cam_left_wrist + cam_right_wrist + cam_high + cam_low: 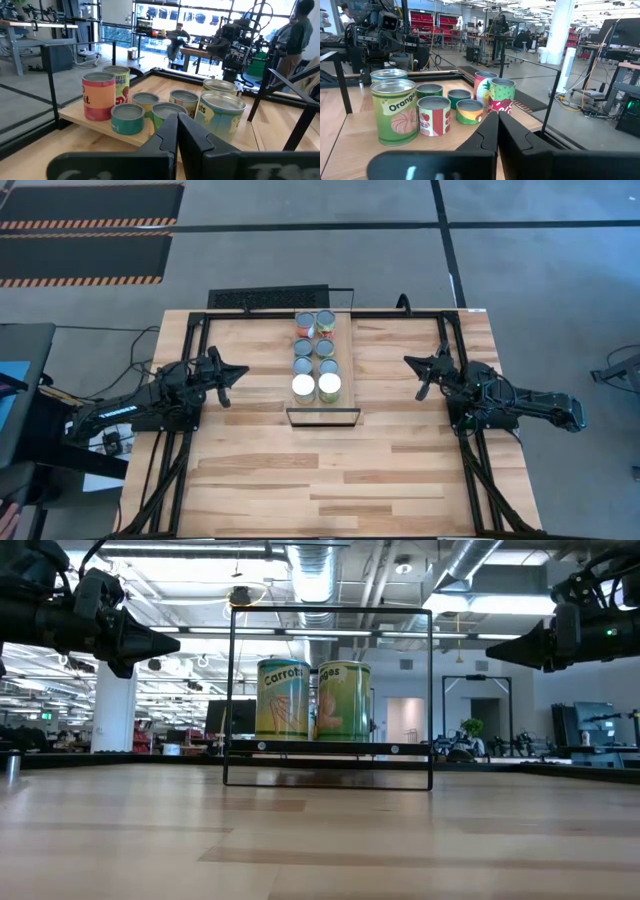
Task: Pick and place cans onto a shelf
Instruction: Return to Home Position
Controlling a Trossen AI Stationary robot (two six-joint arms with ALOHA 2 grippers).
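With the cans (316, 355) on the shelf (80, 117), we judge one risk: the left gripper (243, 371) or right gripper (408, 361), both empty with fingers together, swinging inward and toppling them.

rear cans (304, 346) hidden behind front pair (284, 700), low view

The broad light-wood plank tabletop (380, 470) carries a narrow light-wood shelf on a thin black metal frame (75, 114), which runs from the table's back edge toward its middle. Eight small cylindrical cans (304, 347) stand upright on the shelf in two rows of four. At the front end, a tall yellow-green carrots tin (283, 700) and a tall green oranges tin (343, 701), both white-lidded, stand side by side, perhaps touching.
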